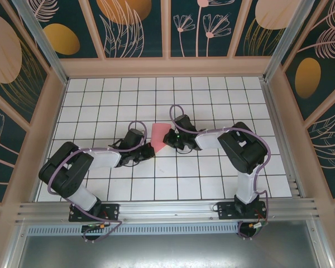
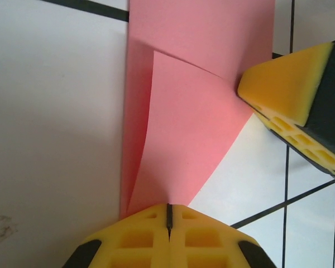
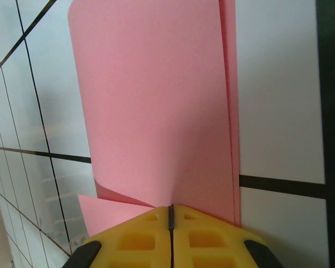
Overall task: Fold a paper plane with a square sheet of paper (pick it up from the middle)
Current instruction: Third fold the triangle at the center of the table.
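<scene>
Both arms stretch low and inward. The left gripper (image 2: 168, 212) and right gripper (image 3: 171, 213) each pinch the paper (image 2: 190, 134), which spreads ahead of them.

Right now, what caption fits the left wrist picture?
Left gripper pinches the folded pink paper while right gripper grips its edge.

A: right gripper (image 3: 171, 216)?
B: yellow fingers (image 3: 134, 240) pressed together, pinching the pink paper (image 3: 156, 111) at its near edge
A: paper shape?
B: folded, two layers, loose curl lower left, over white tiled table (image 3: 285, 100)
</scene>
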`<move>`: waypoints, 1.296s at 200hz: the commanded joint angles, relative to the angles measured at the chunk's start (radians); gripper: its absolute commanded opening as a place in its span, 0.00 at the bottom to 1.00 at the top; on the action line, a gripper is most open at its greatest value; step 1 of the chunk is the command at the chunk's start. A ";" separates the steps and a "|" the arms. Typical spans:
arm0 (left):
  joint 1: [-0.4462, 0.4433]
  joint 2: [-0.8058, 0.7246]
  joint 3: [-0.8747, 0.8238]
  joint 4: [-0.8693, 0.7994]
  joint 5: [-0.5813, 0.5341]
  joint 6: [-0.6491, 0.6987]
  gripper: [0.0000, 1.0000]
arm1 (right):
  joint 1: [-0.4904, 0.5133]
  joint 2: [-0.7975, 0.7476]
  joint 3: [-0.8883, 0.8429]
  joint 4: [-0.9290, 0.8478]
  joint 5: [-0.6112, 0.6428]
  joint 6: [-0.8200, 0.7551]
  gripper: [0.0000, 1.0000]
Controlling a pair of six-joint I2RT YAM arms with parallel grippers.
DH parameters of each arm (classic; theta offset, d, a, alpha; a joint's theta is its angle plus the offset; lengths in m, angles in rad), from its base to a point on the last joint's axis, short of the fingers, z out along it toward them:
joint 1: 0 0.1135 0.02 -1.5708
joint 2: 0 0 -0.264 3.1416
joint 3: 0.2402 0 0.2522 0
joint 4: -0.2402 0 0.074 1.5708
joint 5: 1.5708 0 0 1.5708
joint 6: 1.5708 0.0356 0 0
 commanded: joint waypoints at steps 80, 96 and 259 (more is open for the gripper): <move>0.005 0.022 -0.033 -0.016 -0.039 0.021 0.00 | 0.092 -0.074 0.019 -0.005 0.038 -0.077 0.09; 0.004 0.023 -0.035 -0.014 -0.038 0.021 0.00 | 0.109 -0.057 0.021 0.004 0.038 -0.059 0.09; 0.005 0.021 -0.058 -0.069 -0.048 0.020 0.00 | -0.113 -0.069 -0.015 -0.135 0.117 -0.127 0.06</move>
